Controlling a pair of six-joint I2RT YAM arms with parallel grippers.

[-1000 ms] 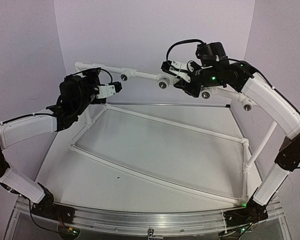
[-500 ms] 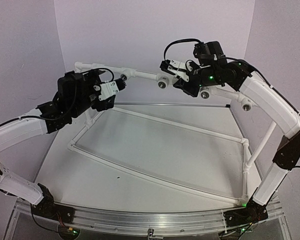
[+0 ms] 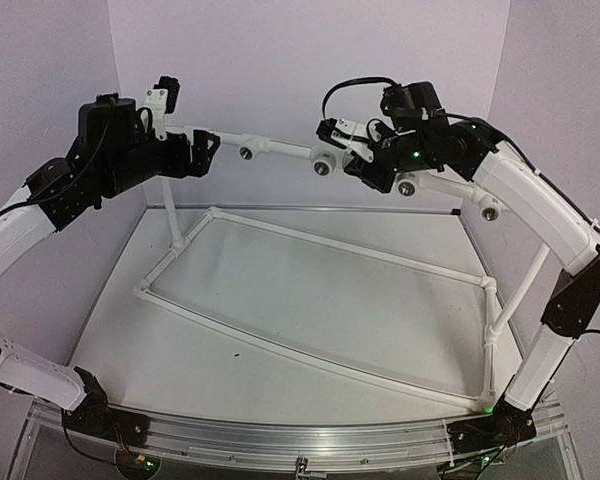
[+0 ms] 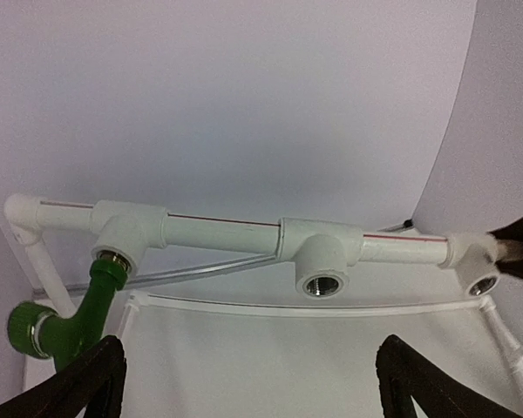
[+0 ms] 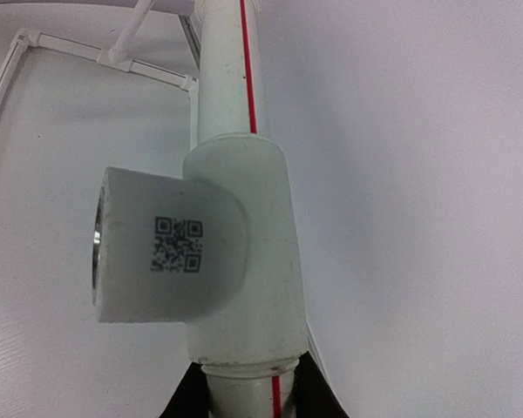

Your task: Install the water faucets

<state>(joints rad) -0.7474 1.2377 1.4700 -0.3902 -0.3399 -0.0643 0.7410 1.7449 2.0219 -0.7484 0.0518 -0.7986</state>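
Note:
One green water faucet (image 4: pixel 77 315) with a silver ring hangs from the leftmost white tee (image 4: pixel 125 237) of the raised pipe rail. My left gripper (image 4: pixel 248 387) is open and empty, its dark fingertips (image 4: pixel 416 383) wide apart below the rail and the faucet just left of them. In the top view the left gripper (image 3: pixel 202 152) is up at the rail's left end and hides the faucet. My right gripper (image 5: pixel 244 396) is shut on the white red-striped pipe (image 5: pixel 231 70) just below a tee with a QR code (image 5: pixel 179 248). From above, the right gripper (image 3: pixel 363 170) sits on the rail's middle.
Empty threaded tees (image 4: pixel 322 283) (image 4: pixel 482 283) face forward along the rail, and from above these sockets (image 3: pixel 248 152) (image 3: pixel 323 166) (image 3: pixel 490 211) also show. A white pipe frame (image 3: pixel 310 360) lies on the table, with uprights (image 3: pixel 525 290) carrying the rail. Walls close in on three sides.
My left arm has swung up and back to the left, from in front of the frame's left upright to the rail's left end. The right arm has hardly moved.

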